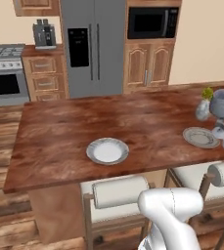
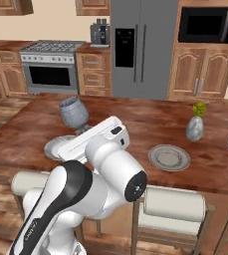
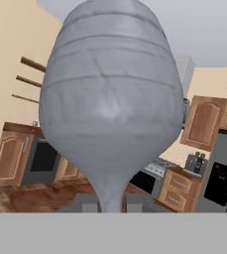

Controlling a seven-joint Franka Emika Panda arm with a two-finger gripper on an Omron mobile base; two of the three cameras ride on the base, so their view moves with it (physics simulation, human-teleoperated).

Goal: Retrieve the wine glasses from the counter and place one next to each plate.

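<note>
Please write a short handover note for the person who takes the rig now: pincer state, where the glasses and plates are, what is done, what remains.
Pincer: shut on the stem of a wine glass, held upright above the island top.
Plates: one plate sits near the island's front edge with no glass beside it; the other plate is further along, near a small vase with a plant. The held glass hovers nearer the robot, between the two plates.
Done: one glass picked up and carried to the island.
Left: set this glass down next to the second plate, then fetch the other glass for the first plate.

Both base views share the island top (image 1: pixel 59 141); hand view hugs a wine glass (image 3: pixel 110 99).
</note>
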